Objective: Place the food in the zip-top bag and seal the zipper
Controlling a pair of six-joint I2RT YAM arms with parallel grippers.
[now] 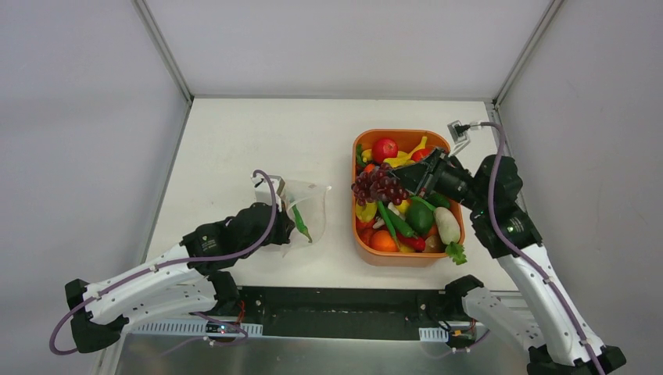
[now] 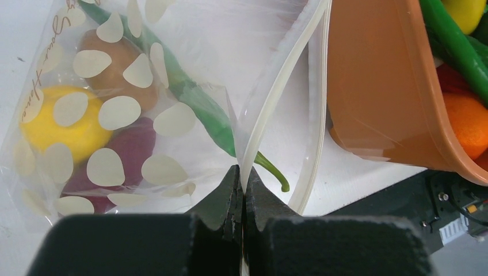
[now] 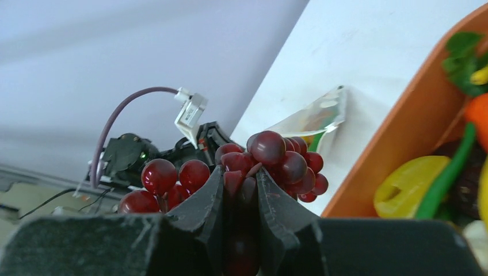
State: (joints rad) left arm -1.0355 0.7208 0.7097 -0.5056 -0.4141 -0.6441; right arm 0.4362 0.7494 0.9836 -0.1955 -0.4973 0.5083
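The clear dotted zip-top bag [image 1: 301,211] lies left of the orange tray. In the left wrist view the bag [image 2: 115,115] holds a yellow lemon [image 2: 60,123], a brown piece, a dark red piece and a green chili [image 2: 195,98]. My left gripper [image 2: 242,175] is shut on the bag's whitish zipper strip [image 2: 276,86], holding the mouth open. My right gripper [image 3: 239,178] is shut on a bunch of dark red grapes [image 3: 282,161], held above the tray's left rim in the top view [image 1: 378,186].
The orange tray [image 1: 361,242] at centre right is full of toy food: red apple [image 1: 384,148], banana, green avocado, orange, white radish [image 1: 447,225]. My right wrist camera and its cable sit at the back right. Grey walls close in both sides.
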